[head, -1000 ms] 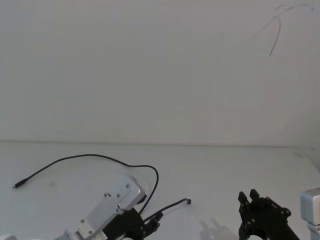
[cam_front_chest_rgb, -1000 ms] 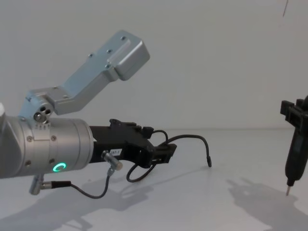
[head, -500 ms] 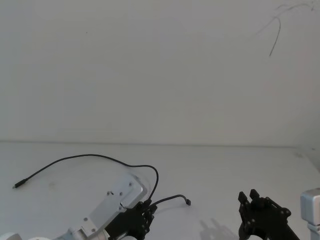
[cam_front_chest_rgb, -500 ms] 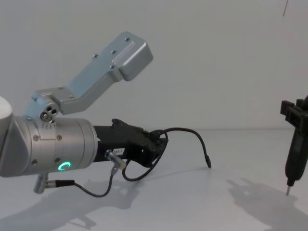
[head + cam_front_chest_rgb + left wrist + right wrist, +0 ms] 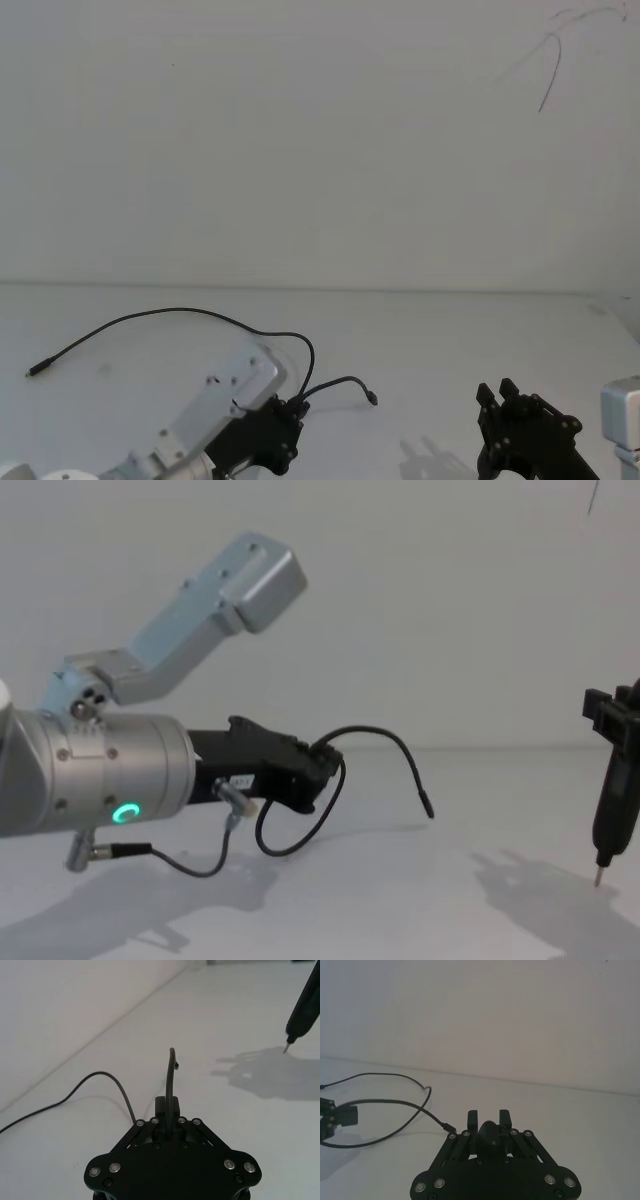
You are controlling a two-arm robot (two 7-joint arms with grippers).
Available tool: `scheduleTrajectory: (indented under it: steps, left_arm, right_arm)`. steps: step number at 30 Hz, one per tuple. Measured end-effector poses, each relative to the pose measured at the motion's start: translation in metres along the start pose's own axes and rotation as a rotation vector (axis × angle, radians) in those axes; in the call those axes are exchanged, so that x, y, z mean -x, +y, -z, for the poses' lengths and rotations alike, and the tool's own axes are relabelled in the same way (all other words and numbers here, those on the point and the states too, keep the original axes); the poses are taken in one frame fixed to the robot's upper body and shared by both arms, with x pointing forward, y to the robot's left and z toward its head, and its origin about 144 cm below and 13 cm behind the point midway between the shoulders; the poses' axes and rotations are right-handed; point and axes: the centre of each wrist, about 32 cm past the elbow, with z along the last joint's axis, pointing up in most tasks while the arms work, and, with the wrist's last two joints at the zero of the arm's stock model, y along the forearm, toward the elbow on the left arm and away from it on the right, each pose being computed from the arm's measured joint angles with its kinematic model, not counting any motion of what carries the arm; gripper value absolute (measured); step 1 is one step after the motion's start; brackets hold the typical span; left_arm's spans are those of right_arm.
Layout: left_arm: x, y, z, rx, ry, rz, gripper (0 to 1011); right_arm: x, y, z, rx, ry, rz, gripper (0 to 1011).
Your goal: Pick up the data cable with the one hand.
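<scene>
A bare white table (image 5: 450, 340) ran back to a plain white wall (image 5: 300, 150). The left gripper (image 5: 294, 410) hung low over the table's near left part, fingers pinched together on the data cable (image 5: 180, 311). The cable's far plug lay on the table out to the left, and its near end arched free in the air. The right gripper (image 5: 495, 392) sat parked at the near right. Compared with a second before, the left gripper had drawn back and risen slightly, carrying the near end with it.
</scene>
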Motion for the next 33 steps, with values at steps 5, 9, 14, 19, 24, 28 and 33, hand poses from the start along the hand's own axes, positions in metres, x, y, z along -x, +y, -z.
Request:
scheduleTrajectory:
  steps: [5,9,14,19,24,28,33]
  left_arm:
    - [-0.008,0.006,-0.002,0.035,0.029,0.017,35]
    - [-0.018,0.016,-0.003,0.073,0.072,0.040,35]
    - [-0.033,0.031,-0.001,0.104,0.130,0.058,35]
    - [-0.050,0.052,0.004,0.122,0.209,0.081,35]
    - [-0.058,0.068,0.010,0.121,0.263,0.096,35]
    - [-0.062,0.081,0.014,0.118,0.295,0.109,35]
    - [-0.062,0.082,0.014,0.117,0.300,0.115,35]
  right_arm:
    - [0.000,0.000,0.000,0.000,0.000,0.000,251]
    - [0.000,0.000,0.000,0.000,0.000,0.000,251]
    - [0.000,0.000,0.000,0.000,0.000,0.000,251]
    - [0.000,0.000,0.000,0.000,0.000,0.000,251]
    - [0.000,0.000,0.000,0.000,0.000,0.000,251]
    - [0.000,0.000,0.000,-0.002,0.007,-0.003,251]
    - [0.000,0.001,-0.001,-0.010,0.030,-0.015,251]
